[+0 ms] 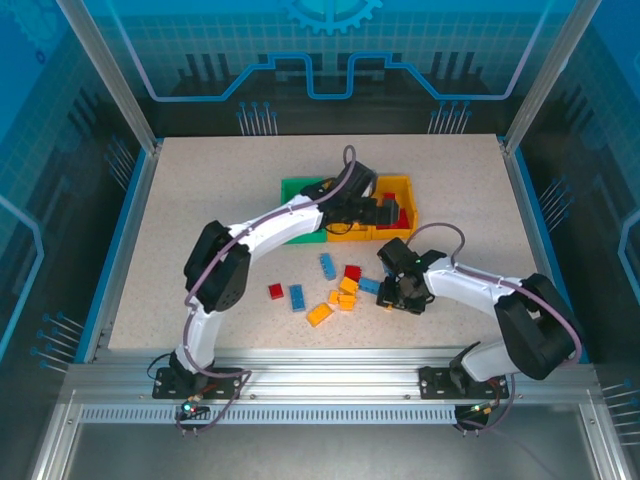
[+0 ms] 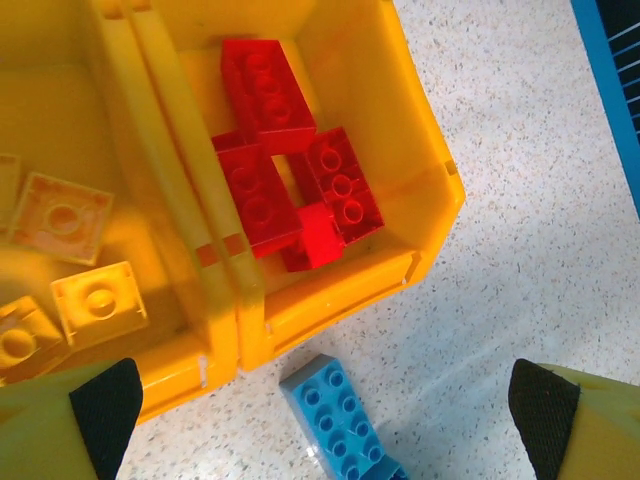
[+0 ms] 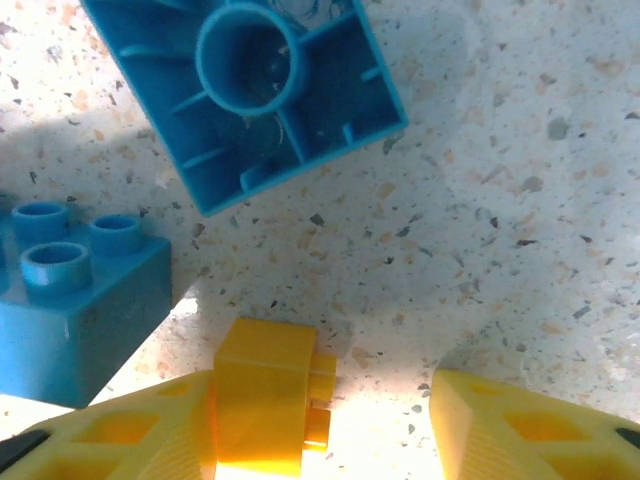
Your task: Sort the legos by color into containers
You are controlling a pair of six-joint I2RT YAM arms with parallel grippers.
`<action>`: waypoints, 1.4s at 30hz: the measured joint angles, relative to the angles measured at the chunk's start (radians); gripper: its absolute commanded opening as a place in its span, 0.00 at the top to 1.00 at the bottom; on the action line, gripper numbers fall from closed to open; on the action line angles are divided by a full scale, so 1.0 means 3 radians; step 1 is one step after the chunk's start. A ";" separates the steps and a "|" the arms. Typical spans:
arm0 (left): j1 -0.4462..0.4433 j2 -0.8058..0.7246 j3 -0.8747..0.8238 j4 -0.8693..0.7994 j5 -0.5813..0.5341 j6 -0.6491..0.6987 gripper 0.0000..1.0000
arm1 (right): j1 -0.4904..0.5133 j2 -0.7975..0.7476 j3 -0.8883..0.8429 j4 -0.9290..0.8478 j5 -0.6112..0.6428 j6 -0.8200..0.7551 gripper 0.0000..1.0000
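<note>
The containers stand in a row at mid-table: a green bin [image 1: 298, 190] and two yellow bins [image 1: 352, 232], [image 1: 402, 187]. My left gripper [image 1: 385, 213] hangs open over the right-hand yellow bin [image 2: 430, 200], which holds several red legos [image 2: 290, 170]; nothing is between its fingers [image 2: 105, 410]. Yellow legos [image 2: 75, 225] lie in the neighbouring bin. My right gripper [image 3: 330, 420] is low on the table, open around a yellow lego [image 3: 265, 405]. The brick touches the left finger, and a gap separates it from the right finger [image 3: 500, 420].
Loose legos lie on the table in front of the bins: red [image 1: 276, 291], blue [image 1: 297, 297], orange [image 1: 320, 314], blue [image 1: 328, 265], red [image 1: 352, 272]. A blue brick [image 2: 335, 415] sits just outside the red bin. Two blue bricks [image 3: 250, 90], [image 3: 70, 310] lie close to the right gripper.
</note>
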 measured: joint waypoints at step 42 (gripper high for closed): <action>0.0594 -0.2087 -0.2310 0.0076 -0.0684 -0.0064 0.01 | 0.0228 0.0432 0.0371 -0.0217 0.0192 -0.0276 0.74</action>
